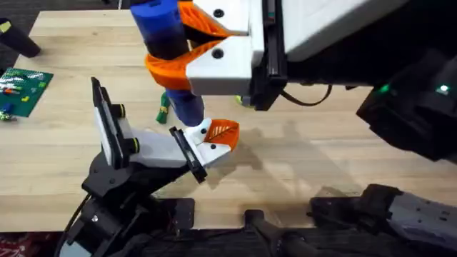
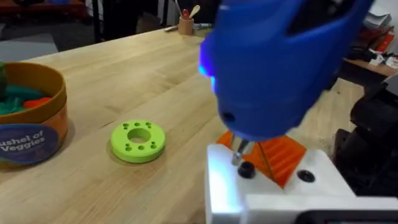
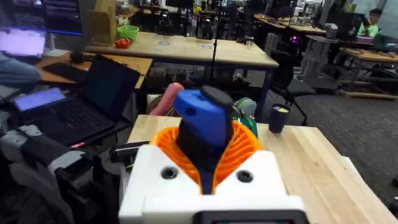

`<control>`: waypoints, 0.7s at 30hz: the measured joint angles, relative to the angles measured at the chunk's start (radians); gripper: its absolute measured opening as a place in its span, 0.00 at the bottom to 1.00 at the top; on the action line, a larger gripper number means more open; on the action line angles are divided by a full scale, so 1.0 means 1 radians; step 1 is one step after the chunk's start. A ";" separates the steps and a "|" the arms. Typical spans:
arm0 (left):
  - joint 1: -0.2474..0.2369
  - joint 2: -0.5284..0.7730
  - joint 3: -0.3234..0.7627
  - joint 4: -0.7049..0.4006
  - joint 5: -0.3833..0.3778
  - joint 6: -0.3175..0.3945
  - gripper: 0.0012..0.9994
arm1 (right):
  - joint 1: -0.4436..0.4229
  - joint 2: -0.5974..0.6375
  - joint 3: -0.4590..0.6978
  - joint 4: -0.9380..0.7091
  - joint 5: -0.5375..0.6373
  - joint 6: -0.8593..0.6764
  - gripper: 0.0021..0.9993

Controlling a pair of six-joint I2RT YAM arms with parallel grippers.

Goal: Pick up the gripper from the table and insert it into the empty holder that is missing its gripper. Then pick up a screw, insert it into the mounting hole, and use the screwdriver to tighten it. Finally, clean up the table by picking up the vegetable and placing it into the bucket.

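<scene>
My right gripper (image 1: pixel 170 44) is shut on the blue screwdriver (image 1: pixel 166 28), its orange jaws clamped round the thick body just below the black cap (image 3: pixel 217 98). The screwdriver points down at the white holder (image 1: pixel 153 146) on the end of my left arm. The small orange gripper (image 1: pixel 223 132) sits seated on that holder. In the left wrist view the screwdriver's metal tip (image 2: pixel 238 152) rests at a black screw (image 2: pixel 246 170) in the white mount, beside the orange gripper (image 2: pixel 283 155). The dark-green vegetable (image 1: pixel 163 107) lies on the table (image 1: pixel 307 164) just left of the screwdriver shaft.
An orange bucket (image 2: pixel 43 124) with toy veggies inside stands beyond the holder in the left wrist view, with a lime-green disc (image 2: pixel 138 140) near it. A green board (image 1: pixel 25 89) lies at the table's left edge. Bare wood stretches to the right of the holder.
</scene>
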 joint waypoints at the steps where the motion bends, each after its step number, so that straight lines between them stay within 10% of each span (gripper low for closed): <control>1: 0.000 0.000 0.000 0.000 0.000 0.000 0.01 | -0.003 0.000 0.000 0.000 -0.001 0.003 0.06; 21: 0.000 0.000 0.000 0.000 0.000 0.000 0.01 | -0.059 0.000 0.000 -0.036 -0.052 0.068 0.06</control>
